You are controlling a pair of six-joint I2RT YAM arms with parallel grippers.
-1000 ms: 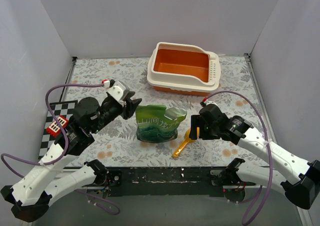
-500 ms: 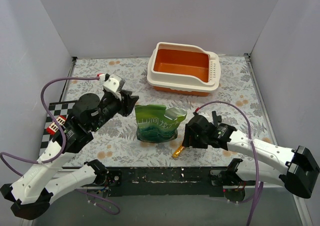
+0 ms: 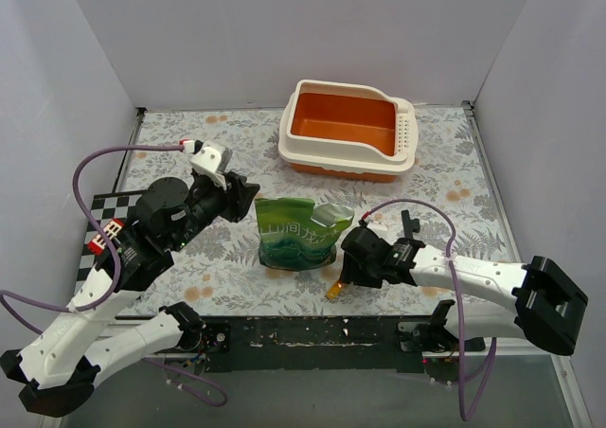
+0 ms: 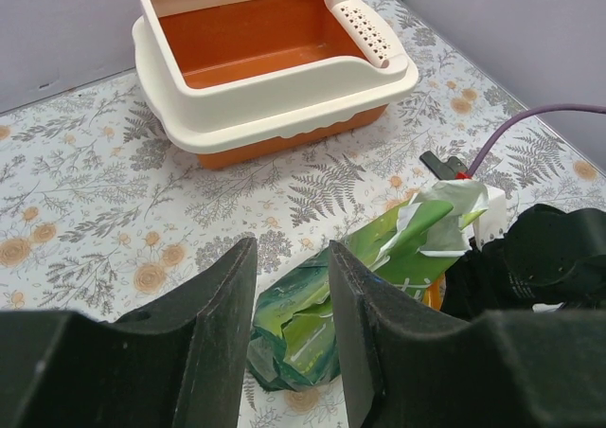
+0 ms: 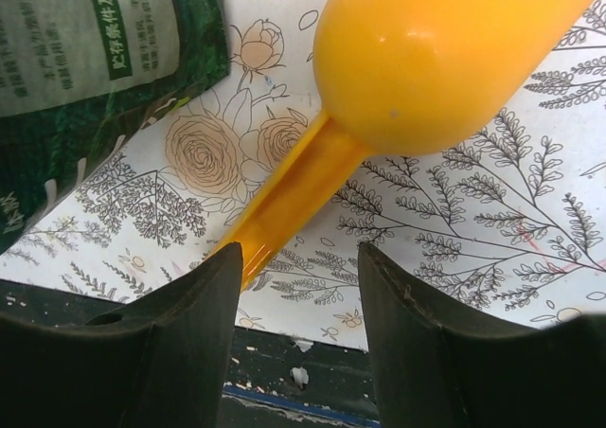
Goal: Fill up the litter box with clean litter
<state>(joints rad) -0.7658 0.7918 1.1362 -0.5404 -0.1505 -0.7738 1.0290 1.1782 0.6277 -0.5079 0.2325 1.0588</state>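
While straddling the scoop (image 5: 445,59) handle with right gripper (image 5: 295,258) fingers parted, held left gripper (image 4: 291,258) spread, with the green bag (image 4: 393,248) below its fingertips.

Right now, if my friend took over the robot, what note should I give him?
Left claw: open, empty, above the green bag.
Right claw: open, down at the handle of the yellow scoop, not gripping.
Litter box: behind the bag, orange inside bare, no litter showing.
Done: nothing poured yet.
Left: grab the scoop, get litter into the box.
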